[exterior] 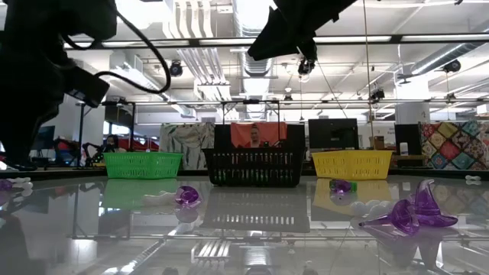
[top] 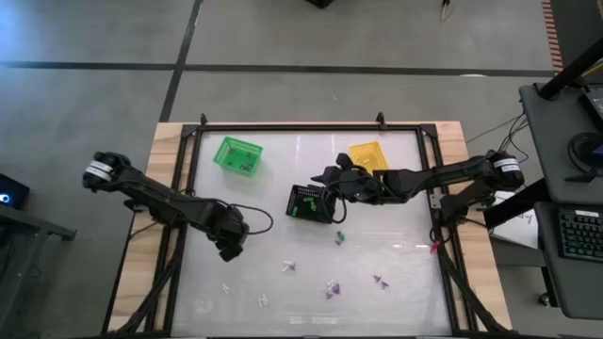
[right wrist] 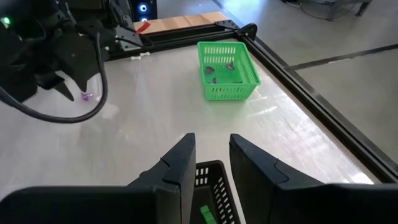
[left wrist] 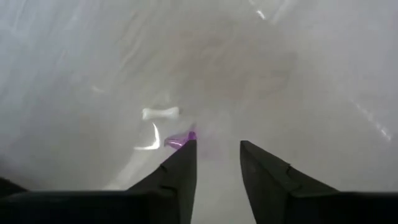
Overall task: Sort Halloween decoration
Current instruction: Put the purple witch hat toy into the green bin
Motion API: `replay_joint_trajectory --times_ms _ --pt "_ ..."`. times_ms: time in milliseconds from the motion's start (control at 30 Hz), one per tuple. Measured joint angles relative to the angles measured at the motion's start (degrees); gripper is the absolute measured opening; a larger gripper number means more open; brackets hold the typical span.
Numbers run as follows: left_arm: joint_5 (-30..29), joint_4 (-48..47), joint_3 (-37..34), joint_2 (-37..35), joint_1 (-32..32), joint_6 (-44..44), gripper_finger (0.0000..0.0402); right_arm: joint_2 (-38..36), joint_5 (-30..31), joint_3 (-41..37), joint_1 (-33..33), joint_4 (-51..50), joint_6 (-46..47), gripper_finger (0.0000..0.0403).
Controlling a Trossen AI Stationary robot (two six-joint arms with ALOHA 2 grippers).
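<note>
Glossy white surface [top: 396, 240] is carrying scattered trinkets; left pincer [left wrist: 217, 163] is hanging open, empty, just beside a purple trinket [left wrist: 181, 139] and white bone [left wrist: 160, 112]. Right pincer [right wrist: 212, 163] is gaping empty over the black basket [right wrist: 211, 186].

the left gripper [left wrist: 217, 163] hangs over the pale table [left wrist: 298, 74], its two dark fingers [left wrist: 180, 171] parted with a bare gap between them. a purple trinket [left wrist: 180, 139] lies just at one fingertip. a white bone trinket [left wrist: 160, 112] lies a little beyond it.
</note>
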Motion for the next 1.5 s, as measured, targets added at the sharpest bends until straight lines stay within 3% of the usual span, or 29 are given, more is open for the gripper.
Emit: replay_joint_trajectory --times_ms 167,467,1167,1500 --pt "0.35 0.0 -0.02 2.48 -0.62 -1.43 0.012 0.0 0.0 0.0 0.0 0.04 0.0 0.0091" --pt "0.09 -3.28 -0.94 3.91 -0.66 -1.48 0.0107 0.0 -0.08 0.0 0.02 -0.02 0.51 0.0091" --pt "0.21 2.63 -4.79 4.62 -0.79 -2.52 0.0098 0.0 -0.22 0.0 0.02 -0.07 0.44 0.0091" --pt "0.35 3.15 -5.27 4.62 -0.79 -2.38 0.003 0.0 -0.22 0.0 0.02 -0.07 0.44 0.0091"
